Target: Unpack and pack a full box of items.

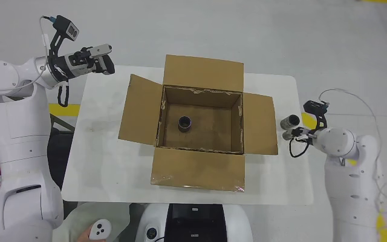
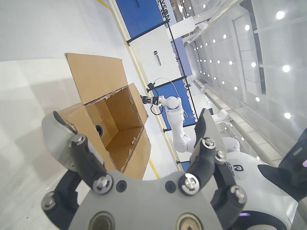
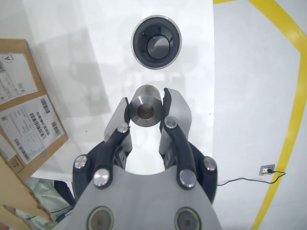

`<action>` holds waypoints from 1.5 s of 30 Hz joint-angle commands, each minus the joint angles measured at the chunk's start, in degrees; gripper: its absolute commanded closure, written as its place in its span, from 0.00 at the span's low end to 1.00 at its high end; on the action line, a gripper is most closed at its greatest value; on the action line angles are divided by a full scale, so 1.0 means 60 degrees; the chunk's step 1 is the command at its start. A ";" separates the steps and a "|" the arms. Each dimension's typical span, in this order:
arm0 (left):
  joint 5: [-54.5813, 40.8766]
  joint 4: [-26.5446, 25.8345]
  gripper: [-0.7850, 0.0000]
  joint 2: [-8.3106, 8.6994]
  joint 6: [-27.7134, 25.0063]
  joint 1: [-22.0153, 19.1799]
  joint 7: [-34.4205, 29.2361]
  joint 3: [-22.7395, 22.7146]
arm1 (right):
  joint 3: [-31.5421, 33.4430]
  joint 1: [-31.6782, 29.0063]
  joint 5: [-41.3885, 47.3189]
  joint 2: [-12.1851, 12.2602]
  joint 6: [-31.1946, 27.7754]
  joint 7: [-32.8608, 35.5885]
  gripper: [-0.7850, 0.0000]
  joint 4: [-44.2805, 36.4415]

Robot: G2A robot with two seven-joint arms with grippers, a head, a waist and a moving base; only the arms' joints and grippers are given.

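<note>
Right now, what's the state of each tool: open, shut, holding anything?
Left tool: open, holding nothing.
Right tool: closed on a metal cylinder.

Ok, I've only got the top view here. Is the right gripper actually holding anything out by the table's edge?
Observer: Yes. The right gripper has its jaws shut on a metal cylinder with a bore in its end.
Operator: What's the other piece next to it?
Observer: A silver-rimmed ring with a dark inside, standing on the white table, apart from the cylinder.
Operator: And the left gripper?
Observer: The left gripper is empty, jaws wide open, facing the open box.
</note>
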 commanded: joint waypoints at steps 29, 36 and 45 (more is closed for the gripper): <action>0.0000 0.0000 0.00 0.0000 0.0000 0.0000 0.0000 0.0000 | -0.0513 -0.0047 0.0160 0.0155 0.0400 -0.0704 0.12 0.0724; 0.0000 0.0000 0.00 0.0000 0.0000 0.0000 0.0000 0.0000 | -0.0090 -0.0555 0.0242 0.0236 0.0740 -0.0710 0.00 -0.0568; 0.0000 0.0000 0.00 0.0000 0.0000 0.0000 0.0000 0.0000 | 0.0361 -0.1237 0.0638 0.0278 0.1138 -0.1148 0.00 -0.2542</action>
